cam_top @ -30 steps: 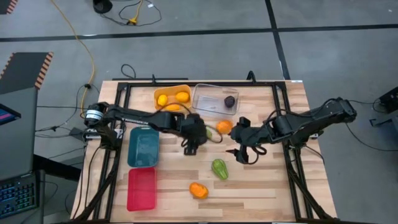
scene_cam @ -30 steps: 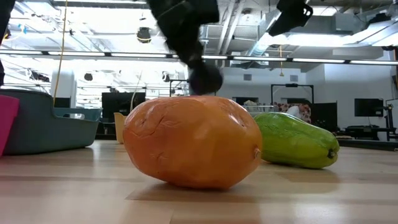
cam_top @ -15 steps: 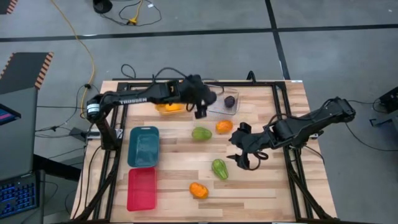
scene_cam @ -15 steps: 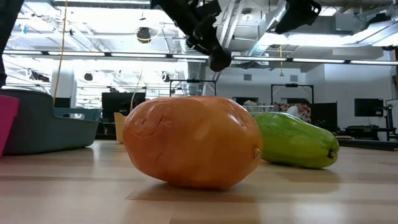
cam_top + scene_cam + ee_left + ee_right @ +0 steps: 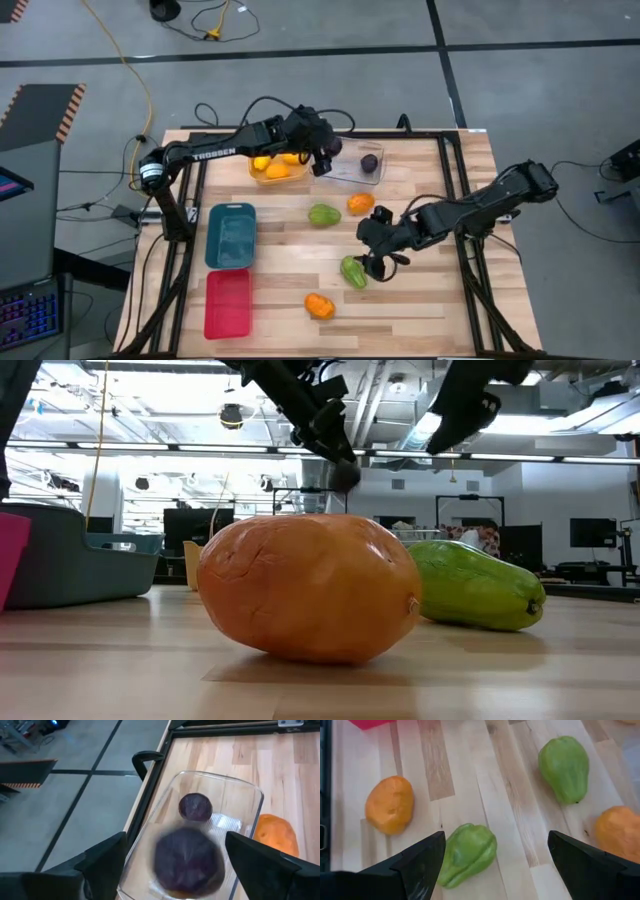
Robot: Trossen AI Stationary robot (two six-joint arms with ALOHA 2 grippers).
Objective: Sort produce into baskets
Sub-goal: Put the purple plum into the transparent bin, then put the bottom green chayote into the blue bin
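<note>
My left gripper (image 5: 325, 160) is open over the clear basket (image 5: 352, 172) at the table's far side. A dark purple piece (image 5: 187, 860) shows blurred between its fingers, apart from both. A second purple piece (image 5: 195, 806) lies in the basket. My right gripper (image 5: 378, 262) is open well above a wrinkled green piece (image 5: 467, 852), which lies toward its left finger. Another green piece (image 5: 323, 214) and two orange pieces (image 5: 360, 203) (image 5: 319, 305) lie on the wood. Yellow pieces lie in the orange basket (image 5: 262, 175).
The teal basket (image 5: 230, 235) and the red basket (image 5: 227, 303) stand at the table's left. A black frame (image 5: 455, 190) runs around the table's edges. In the low view the near orange piece (image 5: 310, 585) fills the foreground, with a green piece (image 5: 480, 585) behind it.
My left gripper has gone up and toward the table's far edge, from the middle of the table to over the clear basket, bringing the dark purple piece with it. My right gripper has gone toward the table's left and near edges, to the wrinkled green piece.
</note>
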